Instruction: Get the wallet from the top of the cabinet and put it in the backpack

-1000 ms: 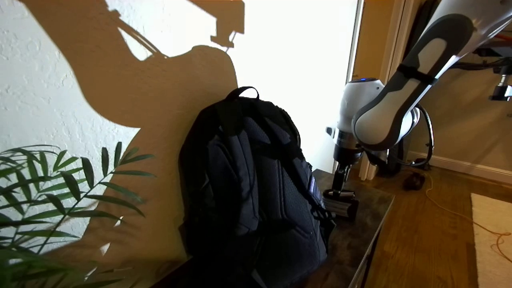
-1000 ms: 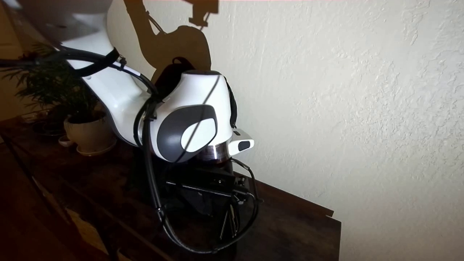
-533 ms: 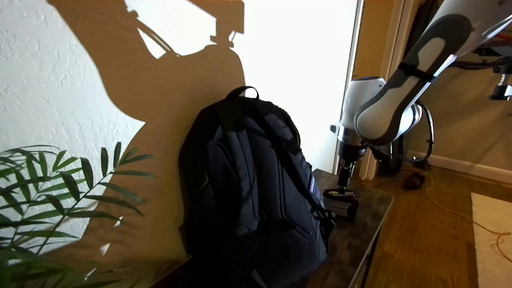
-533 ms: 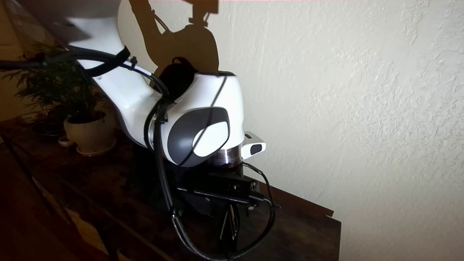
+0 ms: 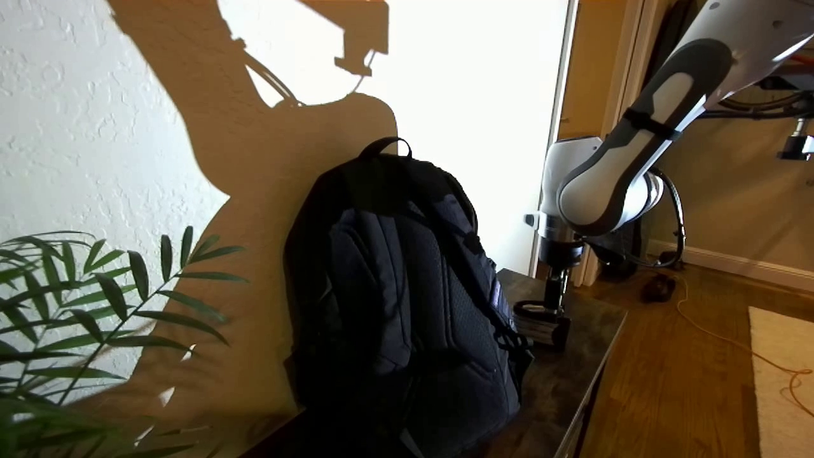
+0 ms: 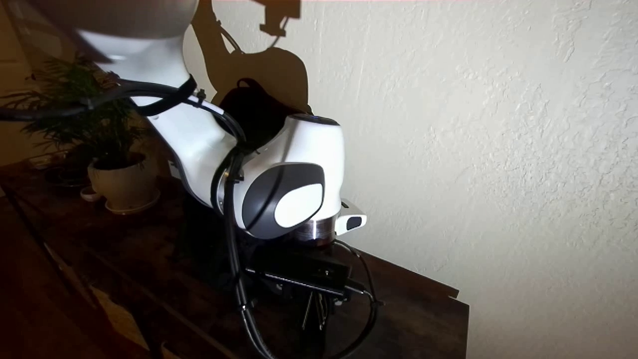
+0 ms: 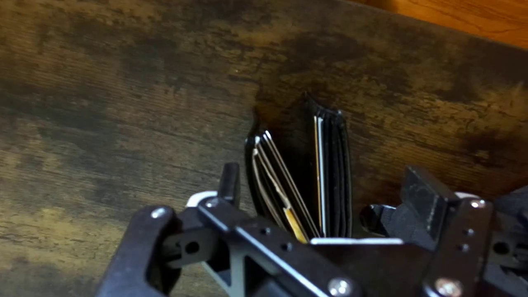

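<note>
Strong, hard light comes from the right in an exterior view, burning part of the textured wall (image 5: 474, 95) out to flat white and throwing a sharp-edged brown shadow (image 5: 273, 146) of the robot arm (image 5: 591, 197) leftward across it. The backpack (image 5: 413, 305) soaks up most of that light, its lower left sinking to near black. At the near left, the lowest leaves of the palm (image 5: 113, 296) blur. In an exterior view the cabinet (image 6: 394, 319) lies very dim, while the arm's white casing shines and its upper part, near and left, is smeared. The wrist view is warmer and slightly soft: thin pale lines gleam inside the dark wallet (image 7: 336, 177), small glints dot the gripper (image 7: 326, 192), and the wooden floor (image 7: 466, 16) glows orange at the far right.
</note>
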`<action>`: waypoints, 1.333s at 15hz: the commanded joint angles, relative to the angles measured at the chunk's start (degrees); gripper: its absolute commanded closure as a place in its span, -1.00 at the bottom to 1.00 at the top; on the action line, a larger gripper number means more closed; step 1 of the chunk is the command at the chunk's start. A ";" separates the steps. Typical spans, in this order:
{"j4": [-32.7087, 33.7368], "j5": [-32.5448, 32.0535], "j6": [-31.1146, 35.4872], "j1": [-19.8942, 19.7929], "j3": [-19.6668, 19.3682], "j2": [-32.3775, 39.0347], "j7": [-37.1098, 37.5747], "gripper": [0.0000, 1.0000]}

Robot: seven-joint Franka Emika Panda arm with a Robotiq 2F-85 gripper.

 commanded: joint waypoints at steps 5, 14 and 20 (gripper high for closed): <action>2.93 1.12 -0.10 -3.41 2.75 3.21 -7.38 -1.00; 2.87 1.94 0.23 -4.71 4.03 3.25 -12.27 -1.00; 2.14 1.08 1.17 -3.17 3.97 1.74 -11.68 -1.00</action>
